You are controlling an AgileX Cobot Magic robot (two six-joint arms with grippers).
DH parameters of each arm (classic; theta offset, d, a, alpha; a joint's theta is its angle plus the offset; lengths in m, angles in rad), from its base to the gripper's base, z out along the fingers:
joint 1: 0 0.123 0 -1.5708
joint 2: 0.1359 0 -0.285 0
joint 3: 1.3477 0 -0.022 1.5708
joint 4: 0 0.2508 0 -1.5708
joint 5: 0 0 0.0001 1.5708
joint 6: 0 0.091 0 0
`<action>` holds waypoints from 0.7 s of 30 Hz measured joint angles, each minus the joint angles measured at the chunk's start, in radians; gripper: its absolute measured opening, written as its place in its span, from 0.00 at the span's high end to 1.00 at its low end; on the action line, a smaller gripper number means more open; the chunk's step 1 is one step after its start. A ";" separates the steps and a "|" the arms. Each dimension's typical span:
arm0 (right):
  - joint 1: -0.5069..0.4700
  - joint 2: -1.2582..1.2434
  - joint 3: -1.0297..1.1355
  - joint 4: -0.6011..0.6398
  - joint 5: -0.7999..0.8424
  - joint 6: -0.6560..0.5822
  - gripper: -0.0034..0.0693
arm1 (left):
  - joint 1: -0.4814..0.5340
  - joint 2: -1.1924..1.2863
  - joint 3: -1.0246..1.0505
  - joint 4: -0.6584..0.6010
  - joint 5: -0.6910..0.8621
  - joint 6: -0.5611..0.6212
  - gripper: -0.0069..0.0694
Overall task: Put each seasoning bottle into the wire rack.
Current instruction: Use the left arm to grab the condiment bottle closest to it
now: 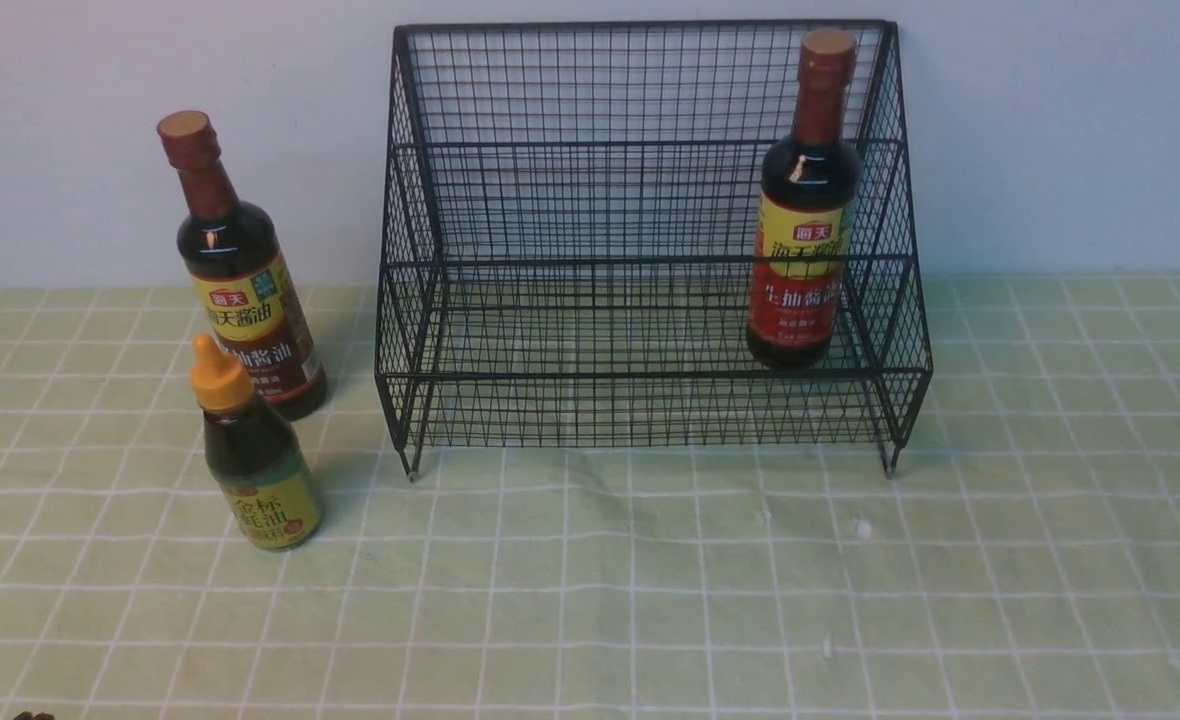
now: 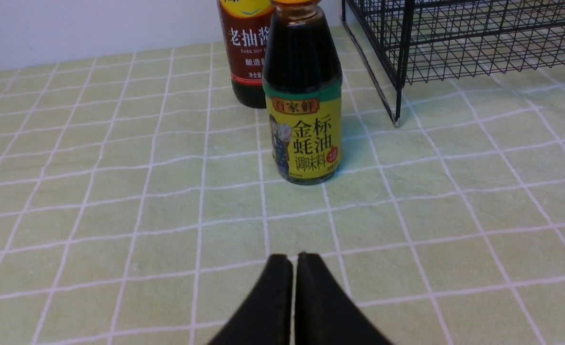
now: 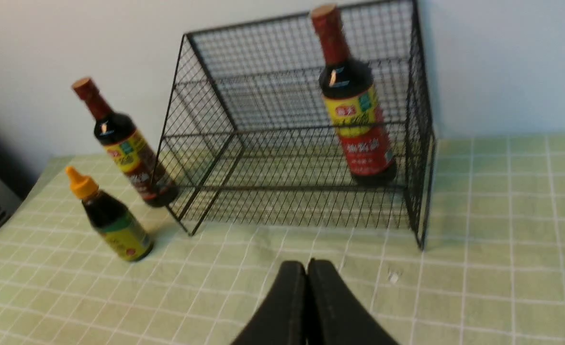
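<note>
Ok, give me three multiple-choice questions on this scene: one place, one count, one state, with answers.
1. The red-labelled bottle stands: A) inside the wire rack B) left of it C) before it
2. Bottles outside the rack: A) one B) two C) three
3. The left gripper is: A) open B) shut, empty C) gripping a bottle
Answers: A, mesh walls surround it; B, the brown-labelled bottle and orange-capped bottle stand on the cloth; B, its jaws meet on nothing.
</note>
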 joint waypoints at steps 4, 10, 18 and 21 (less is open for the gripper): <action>0.000 0.000 0.025 0.016 -0.012 -0.005 0.97 | 0.000 0.000 0.000 0.000 0.000 0.000 0.92; 0.000 -0.006 0.065 -0.002 -0.185 -0.102 0.97 | 0.000 0.000 0.000 0.000 0.000 0.000 0.92; -0.170 -0.076 0.319 -0.004 -0.472 -0.305 0.97 | 0.000 0.000 0.000 0.000 0.001 0.000 0.92; -0.312 -0.116 0.480 0.000 -0.543 -0.317 0.97 | 0.000 0.000 0.000 0.000 0.001 0.000 0.92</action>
